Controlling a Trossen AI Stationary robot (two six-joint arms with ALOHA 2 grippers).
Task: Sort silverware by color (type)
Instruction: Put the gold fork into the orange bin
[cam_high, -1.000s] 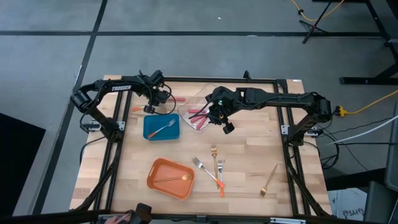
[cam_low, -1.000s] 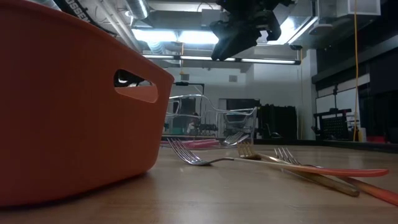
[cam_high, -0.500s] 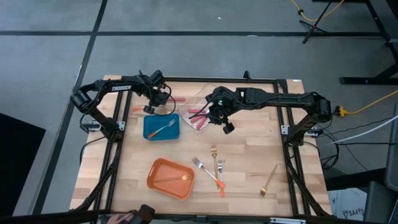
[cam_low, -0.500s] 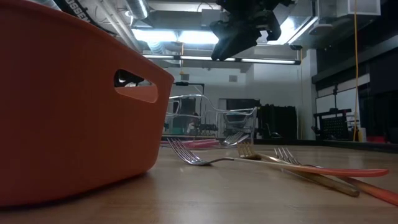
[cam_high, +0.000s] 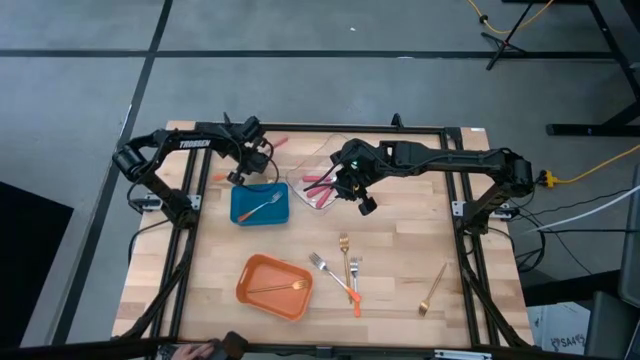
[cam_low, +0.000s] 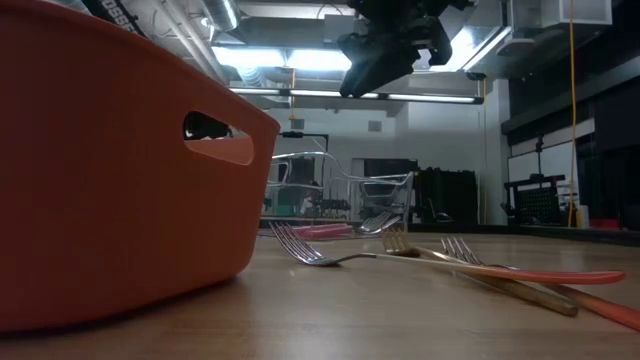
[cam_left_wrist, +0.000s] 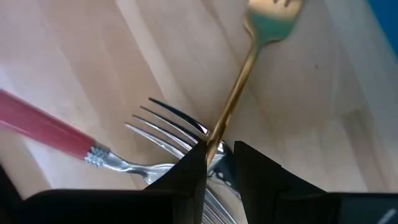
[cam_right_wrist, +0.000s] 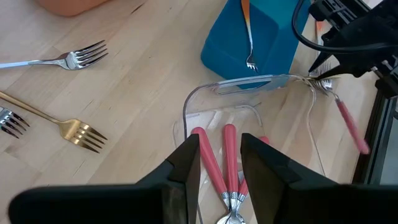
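Left tool (cam_left_wrist: 219, 163) pinches a pink-handled fork (cam_left_wrist: 93, 149) near the desk's far left edge, a gold fork (cam_left_wrist: 249, 68) seemingly caught alongside.
I hold the right tool (cam_right_wrist: 217, 163) empty, fingers apart, over the clear bin (cam_right_wrist: 249, 84) with its pink-handled spoons (cam_right_wrist: 227, 162). Sorted so far: one orange-handled fork in the blue bin (cam_high: 260, 204), one gold in the orange bin (cam_high: 274, 286). Three forks (cam_high: 342, 270) mid-desk and a gold one (cam_high: 433, 290) near the right edge remain; I judge it half done.

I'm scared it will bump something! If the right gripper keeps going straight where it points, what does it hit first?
Probably the red-handled spoons in the clear tray. The right gripper points down at them, though depth is unclear.
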